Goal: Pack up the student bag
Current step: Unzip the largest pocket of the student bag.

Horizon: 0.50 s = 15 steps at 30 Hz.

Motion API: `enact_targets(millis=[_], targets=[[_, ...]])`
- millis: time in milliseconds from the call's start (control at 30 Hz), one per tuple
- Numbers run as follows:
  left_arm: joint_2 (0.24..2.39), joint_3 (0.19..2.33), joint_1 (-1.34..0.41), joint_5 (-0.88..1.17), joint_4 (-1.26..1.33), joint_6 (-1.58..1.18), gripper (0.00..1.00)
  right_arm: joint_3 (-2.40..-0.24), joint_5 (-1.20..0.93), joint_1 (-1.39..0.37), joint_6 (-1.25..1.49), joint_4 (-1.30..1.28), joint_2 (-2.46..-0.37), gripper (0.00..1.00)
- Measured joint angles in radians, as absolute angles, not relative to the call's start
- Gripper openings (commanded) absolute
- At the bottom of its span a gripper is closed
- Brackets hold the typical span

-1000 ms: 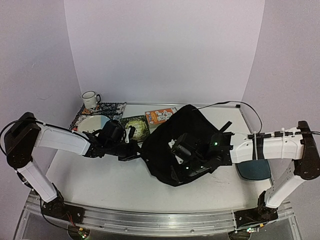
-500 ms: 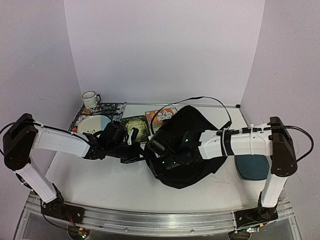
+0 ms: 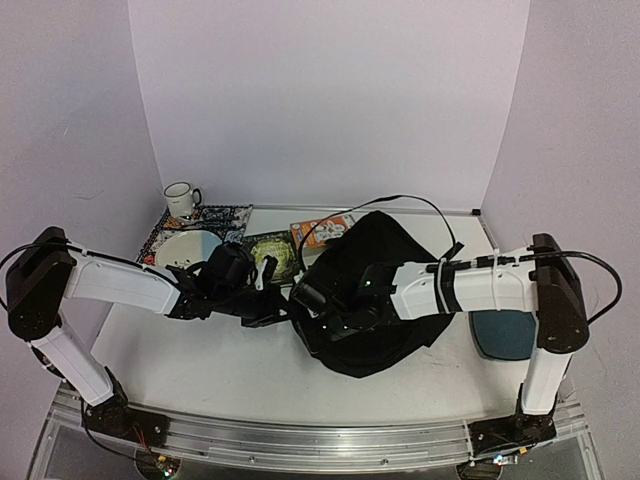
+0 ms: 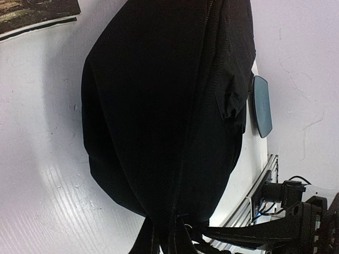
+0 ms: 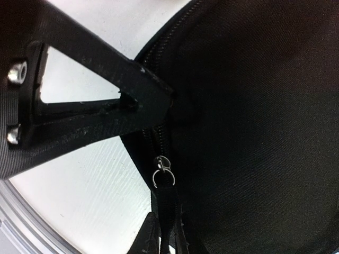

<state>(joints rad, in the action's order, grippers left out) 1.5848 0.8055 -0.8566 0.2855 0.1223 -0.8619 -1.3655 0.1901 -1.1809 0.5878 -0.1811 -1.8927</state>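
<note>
The left arm runs low from the left edge of the overhead view towards the middle, elbow bent. The left gripper (image 3: pixel 270 306) sits at the left rim of the student bag (image 3: pixel 375 290), a black backpack lying in the centre of the white table (image 3: pixel 200 370). Its wrist view shows the fingers pinched shut on the bag's fabric at the bottom of the frame.

The right arm stands upright at the right edge, then stretches level across the bag towards the left. The right gripper (image 5: pixel 167 238) points at the same rim. Its jaws are closed on the black pull tab (image 5: pixel 168 203), which hangs from the metal zipper slider (image 5: pixel 162 173). The left gripper's fingers clamp the bag's edge just above the slider.

No writing can be read. The covers of the green book (image 3: pixel 272 255) and the orange book (image 3: pixel 318 231), both in the upper middle behind the bag, are too small to make out. Part of the orange book is hidden by the bag. The right arm covers part of the teal pad (image 3: pixel 505 338) at the right. The bag's opening cannot be seen.
</note>
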Motion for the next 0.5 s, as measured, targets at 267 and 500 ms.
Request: enact_targets(millis=[267,500], targets=[[1.585,0.805,-0.859,0.286,0.122,-0.861,0.0,-1.353,0.188,-1.181,0.586,-0.182,-1.893,0.0],[1.585,0.815,-0.856,0.276,0.104,-0.841,0.0,-1.221,0.162,-1.181,0.592,-0.18,-1.819,0.0]])
